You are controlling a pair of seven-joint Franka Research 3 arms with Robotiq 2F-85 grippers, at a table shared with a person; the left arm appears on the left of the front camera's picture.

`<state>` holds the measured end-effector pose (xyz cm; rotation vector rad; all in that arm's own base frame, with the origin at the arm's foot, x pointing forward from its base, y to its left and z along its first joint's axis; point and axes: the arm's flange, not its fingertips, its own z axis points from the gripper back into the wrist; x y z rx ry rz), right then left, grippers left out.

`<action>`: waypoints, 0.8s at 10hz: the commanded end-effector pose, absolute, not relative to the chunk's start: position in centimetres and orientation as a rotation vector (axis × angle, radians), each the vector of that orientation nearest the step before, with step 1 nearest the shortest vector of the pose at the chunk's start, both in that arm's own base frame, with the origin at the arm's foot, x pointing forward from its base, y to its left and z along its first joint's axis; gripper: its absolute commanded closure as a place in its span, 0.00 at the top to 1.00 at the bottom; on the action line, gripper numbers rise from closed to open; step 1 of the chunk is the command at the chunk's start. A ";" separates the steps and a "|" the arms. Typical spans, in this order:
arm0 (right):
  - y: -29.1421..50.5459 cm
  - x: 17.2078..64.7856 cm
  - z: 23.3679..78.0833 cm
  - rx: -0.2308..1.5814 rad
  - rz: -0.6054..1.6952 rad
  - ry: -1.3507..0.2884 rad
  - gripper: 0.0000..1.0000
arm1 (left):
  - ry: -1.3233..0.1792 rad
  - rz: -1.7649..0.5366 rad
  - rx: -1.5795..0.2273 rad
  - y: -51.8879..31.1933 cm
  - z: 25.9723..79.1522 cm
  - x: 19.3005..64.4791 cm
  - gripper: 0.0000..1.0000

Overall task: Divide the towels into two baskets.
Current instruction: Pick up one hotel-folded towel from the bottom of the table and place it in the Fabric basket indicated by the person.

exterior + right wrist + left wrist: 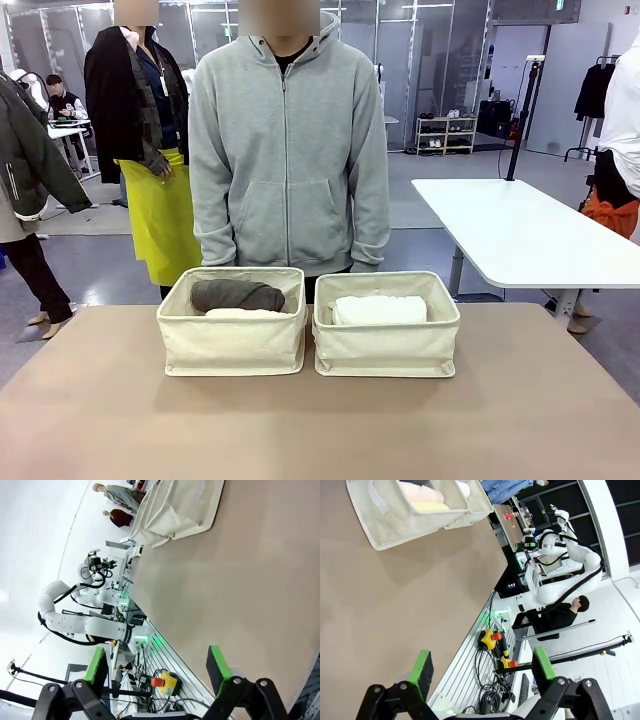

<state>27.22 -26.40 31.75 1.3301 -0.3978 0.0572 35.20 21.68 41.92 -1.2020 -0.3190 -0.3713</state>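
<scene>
sorting looks done: dark grey-brown towel (238, 295) over a pale yellow towel (240, 313) in the left basket (233, 345), white towel (380, 310) in the right basket (386, 350); a pale pink towel (420, 491) shows beside the yellow in your left wrist view. left gripper (482, 669) and right gripper (157, 663) both hang with jaws apart, holding nothing, over the bare table (320, 430) well short of the baskets. by my reading nothing calls for a grasp next; keep the arms back unless the person (288, 150) wants a roll moved.

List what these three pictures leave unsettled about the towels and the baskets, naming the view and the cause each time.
- Left basket, front view: its front wall hides most of the pale towel beneath the dark grey-brown towel.
- Right basket, front view: anything under the white towel is hidden by it and the wall.
- Left wrist view: the top edge cuts off the pink towel and yellow towel.
</scene>
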 end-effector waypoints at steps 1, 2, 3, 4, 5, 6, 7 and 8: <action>-26.1 27.3 31.6 1.324 0.056 -0.377 1.00 | -0.313 -0.377 -1.204 21.9 42.1 34.8 1.00; -26.1 27.3 31.6 1.324 0.056 -0.377 1.00 | -0.313 -0.377 -1.204 21.9 42.1 34.8 1.00; -26.1 27.3 31.6 1.324 0.056 -0.377 1.00 | -0.313 -0.377 -1.204 21.9 42.1 34.8 1.00; -26.1 27.3 31.6 1.324 0.056 -0.377 1.00 | -0.313 -0.377 -1.204 21.9 42.1 34.8 1.00; -26.1 27.3 31.6 1.324 0.056 -0.377 1.00 | -0.313 -0.377 -1.204 21.9 42.1 34.8 1.00; -26.1 27.3 31.6 1.324 0.056 -0.377 1.00 | -0.313 -0.377 -1.204 21.9 42.1 34.8 1.00; -26.1 27.3 31.6 1.324 0.056 -0.377 1.00 | -0.313 -0.377 -1.204 21.9 42.1 34.8 1.00; -26.1 27.3 31.6 1.324 0.056 -0.377 1.00 | -0.313 -0.377 -1.204 21.9 42.1 34.8 1.00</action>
